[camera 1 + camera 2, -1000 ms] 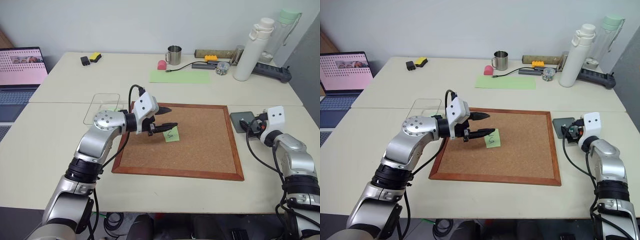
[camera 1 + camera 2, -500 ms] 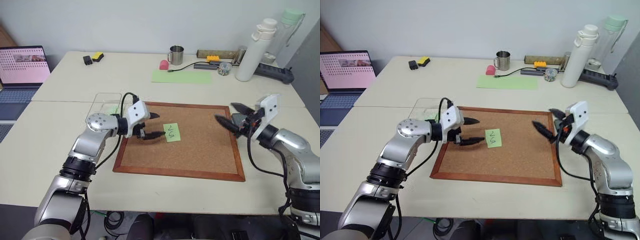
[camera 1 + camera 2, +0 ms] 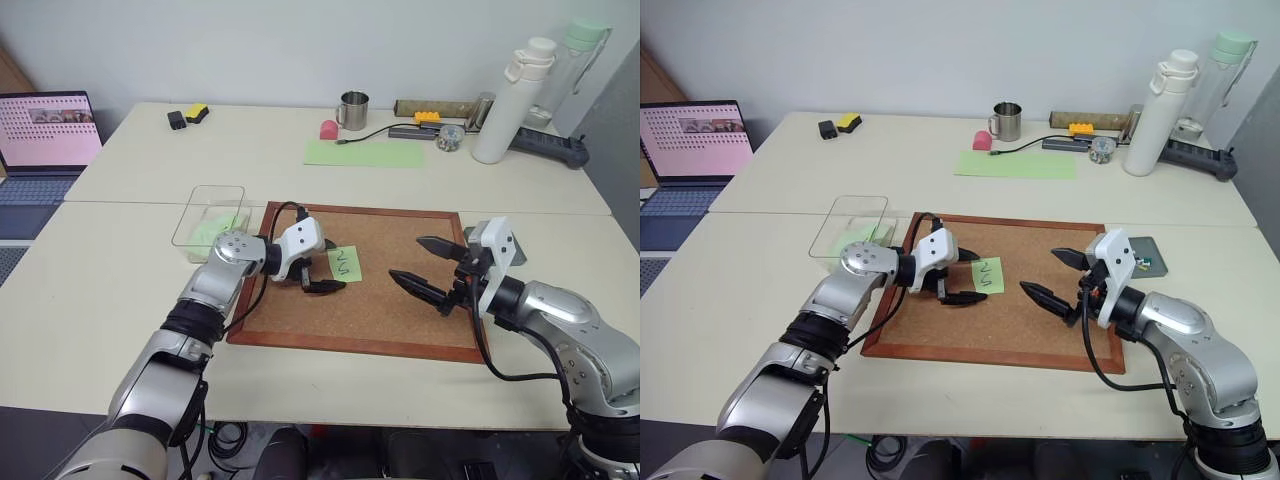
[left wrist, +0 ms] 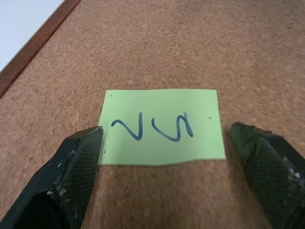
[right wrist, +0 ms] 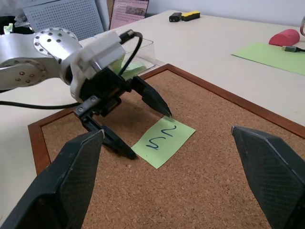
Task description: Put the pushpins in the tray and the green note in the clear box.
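On the far left of the surface (image 3: pixel 100 290) a laptop (image 3: pixel 45 135) stands open. Next comes the clear box (image 3: pixel 210 215), just beside the left edge of the cork board (image 3: pixel 400 290), with pale green paper inside it. The left gripper (image 3: pixel 325 266) hangs low over the board's left part, its jaws wide apart, one fingertip (image 4: pixel 78 157) at each side of the green note (image 4: pixel 162 126); whether they touch the paper I cannot tell. The note lies flat on the cork, squiggles up. Further right, the right gripper (image 3: pixel 1058 275) hovers over the board's right half, pointing toward the note, jaws spread wide and holding nothing. Behind that gripper, just off the board's right edge, the tray (image 3: pixel 1145 252) shows with a few pushpins (image 3: pixel 1143 263) in it. Along the back sit a metal mug (image 3: pixel 349 109), a large green sheet (image 3: pixel 360 153) and a white bottle (image 3: pixel 500 98).
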Robot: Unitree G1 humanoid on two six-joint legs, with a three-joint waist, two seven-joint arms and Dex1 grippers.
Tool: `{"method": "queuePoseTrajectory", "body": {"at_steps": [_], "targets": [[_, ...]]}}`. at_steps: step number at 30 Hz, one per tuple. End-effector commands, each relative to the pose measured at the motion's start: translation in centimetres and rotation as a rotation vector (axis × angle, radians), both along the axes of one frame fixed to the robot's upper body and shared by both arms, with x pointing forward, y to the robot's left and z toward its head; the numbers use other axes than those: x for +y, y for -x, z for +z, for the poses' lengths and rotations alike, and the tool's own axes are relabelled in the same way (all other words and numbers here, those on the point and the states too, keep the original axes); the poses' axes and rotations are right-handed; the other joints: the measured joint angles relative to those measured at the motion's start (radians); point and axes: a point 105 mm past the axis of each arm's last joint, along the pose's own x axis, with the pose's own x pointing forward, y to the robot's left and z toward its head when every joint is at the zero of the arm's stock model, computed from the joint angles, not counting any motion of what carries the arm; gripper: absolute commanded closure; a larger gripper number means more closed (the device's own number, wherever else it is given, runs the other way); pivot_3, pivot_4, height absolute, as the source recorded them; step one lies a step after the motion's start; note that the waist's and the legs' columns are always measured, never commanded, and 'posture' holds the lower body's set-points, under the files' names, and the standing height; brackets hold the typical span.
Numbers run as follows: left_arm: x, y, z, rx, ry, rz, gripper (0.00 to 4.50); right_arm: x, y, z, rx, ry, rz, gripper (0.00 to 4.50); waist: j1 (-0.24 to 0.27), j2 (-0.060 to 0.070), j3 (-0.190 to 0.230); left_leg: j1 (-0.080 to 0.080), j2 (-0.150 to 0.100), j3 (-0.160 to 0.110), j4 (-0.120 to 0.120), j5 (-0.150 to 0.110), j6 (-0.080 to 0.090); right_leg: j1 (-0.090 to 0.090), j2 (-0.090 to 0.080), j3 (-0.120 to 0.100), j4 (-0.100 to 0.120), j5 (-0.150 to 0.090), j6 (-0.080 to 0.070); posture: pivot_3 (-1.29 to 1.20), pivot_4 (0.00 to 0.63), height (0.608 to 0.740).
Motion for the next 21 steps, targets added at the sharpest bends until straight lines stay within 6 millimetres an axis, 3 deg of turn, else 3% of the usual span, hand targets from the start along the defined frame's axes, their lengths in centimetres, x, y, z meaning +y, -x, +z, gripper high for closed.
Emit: {"method": "queuePoseTrajectory", "body": {"at_steps": [1,7,19,21], "targets": [[-0.3,-0.5,-0.5,0.009,-0.041,0.001,0.01,0.5,0.6,1.3,-0.052,-0.014,0.019,0.00,0.000,0.000,0.000,0.000,0.000,0.000,0.000,0.000,0.000,0.000,0.000,0.000,0.000,0.000,0.000,0.00,0.150,0.740],[-0.8,0.0,-1.3,0.104,-0.028,-0.024,0.01,0.5,0.7,1.5,-0.053,-0.017,0.014,0.00,0.002,0.000,0.000,0.001,0.000,-0.001,0.001,0.000,0.000,0.002,0.000,-0.001,0.000,0.000,0.000,0.00,0.150,0.740],[-0.5,0.4,-1.1,0.130,-0.008,-0.034,2.23,0.5,0.5,1.6,-0.054,-0.026,0.003,0.00,0.001,0.000,0.000,0.001,0.000,-0.001,0.001,0.000,0.000,0.002,0.000,-0.001,0.000,0.000,0.000,0.00,0.150,0.740],[-0.4,0.4,-1.0,0.128,-0.010,-0.027,2.39,0.6,0.5,1.7,-0.055,-0.027,0.004,0.00,0.000,0.000,0.000,0.001,0.000,-0.001,0.001,0.000,0.000,0.002,0.000,-0.001,0.000,0.000,0.000,0.00,0.150,0.740]]}}
